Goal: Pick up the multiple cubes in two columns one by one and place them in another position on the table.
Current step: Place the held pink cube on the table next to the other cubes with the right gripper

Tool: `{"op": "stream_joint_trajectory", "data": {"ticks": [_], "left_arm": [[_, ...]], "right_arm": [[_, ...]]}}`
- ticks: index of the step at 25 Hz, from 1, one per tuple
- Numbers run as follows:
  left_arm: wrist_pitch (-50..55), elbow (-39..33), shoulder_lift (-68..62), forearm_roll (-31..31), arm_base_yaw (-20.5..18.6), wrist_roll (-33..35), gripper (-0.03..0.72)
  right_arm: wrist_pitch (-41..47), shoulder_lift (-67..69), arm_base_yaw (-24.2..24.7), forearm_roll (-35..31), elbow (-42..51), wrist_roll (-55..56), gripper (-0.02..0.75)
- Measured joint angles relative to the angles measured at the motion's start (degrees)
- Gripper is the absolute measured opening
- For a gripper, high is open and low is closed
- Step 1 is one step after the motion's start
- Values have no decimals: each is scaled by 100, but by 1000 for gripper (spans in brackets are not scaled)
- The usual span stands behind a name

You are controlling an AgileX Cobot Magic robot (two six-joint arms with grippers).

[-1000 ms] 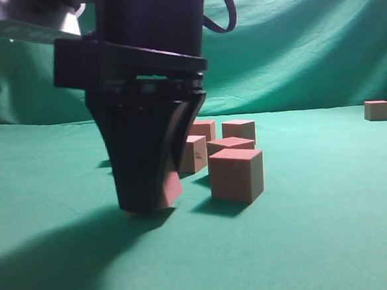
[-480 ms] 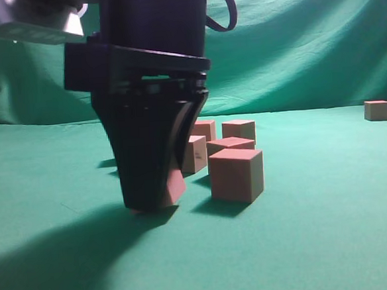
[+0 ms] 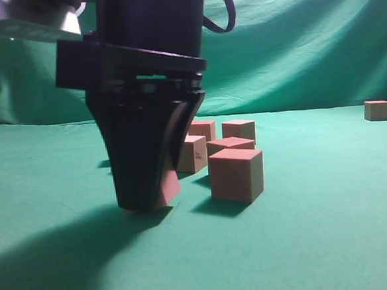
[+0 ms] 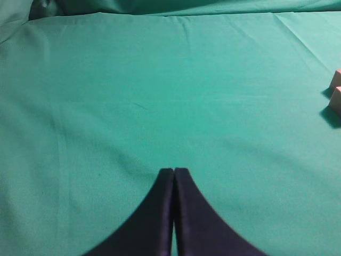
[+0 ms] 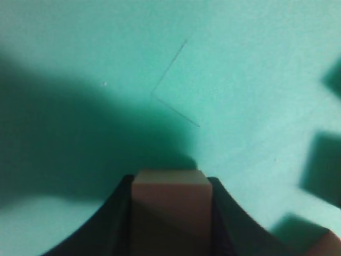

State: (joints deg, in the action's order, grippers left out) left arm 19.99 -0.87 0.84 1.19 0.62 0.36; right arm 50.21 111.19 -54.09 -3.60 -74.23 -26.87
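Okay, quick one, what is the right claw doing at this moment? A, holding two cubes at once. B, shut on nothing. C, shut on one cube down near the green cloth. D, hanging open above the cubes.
C: the right wrist view shows the right claw with a single cube clamped between its dark fingers, and the exterior view shows that cube low by the table.

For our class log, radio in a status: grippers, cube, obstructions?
Right gripper shut on one cube, low over the table. Left gripper shut, empty. Nearest loose cube sits beside it, apart. Nothing else in the way.
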Motion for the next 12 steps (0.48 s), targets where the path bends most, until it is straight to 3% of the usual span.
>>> {"op": "stream_joint_trajectory", "data": {"ticks": [12], "left_arm": [[0,0,0,0,0,0,0]], "right_arm": [[10,0,0,0,0,0,256]]}}
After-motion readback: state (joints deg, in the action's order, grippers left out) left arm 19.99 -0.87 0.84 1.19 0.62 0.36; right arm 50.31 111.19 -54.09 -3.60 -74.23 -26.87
